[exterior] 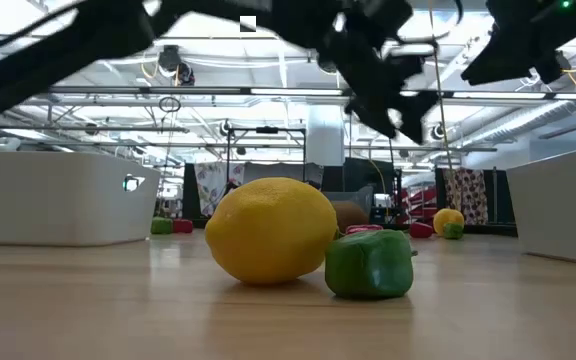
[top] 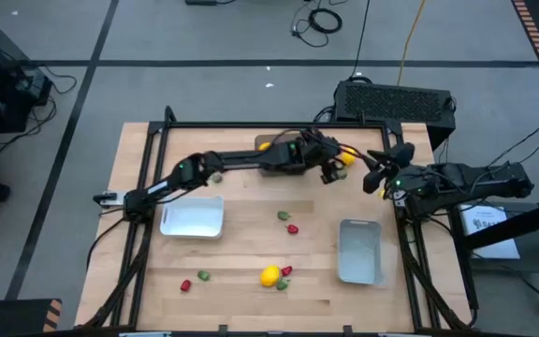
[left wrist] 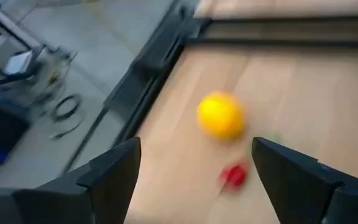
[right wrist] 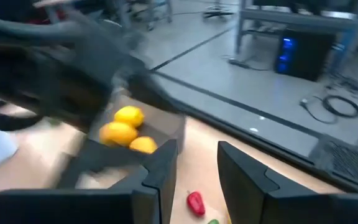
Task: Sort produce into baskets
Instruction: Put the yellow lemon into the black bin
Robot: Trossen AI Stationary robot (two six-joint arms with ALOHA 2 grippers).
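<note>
Open table centre [top: 251, 234] between baskets [top: 193, 218]

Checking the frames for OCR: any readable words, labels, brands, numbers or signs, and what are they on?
No text here can be read.
White sheet, far right in the high view: dark print, too small to read.
Small lit sign, in the room behind in the low view: too small to read.
</note>
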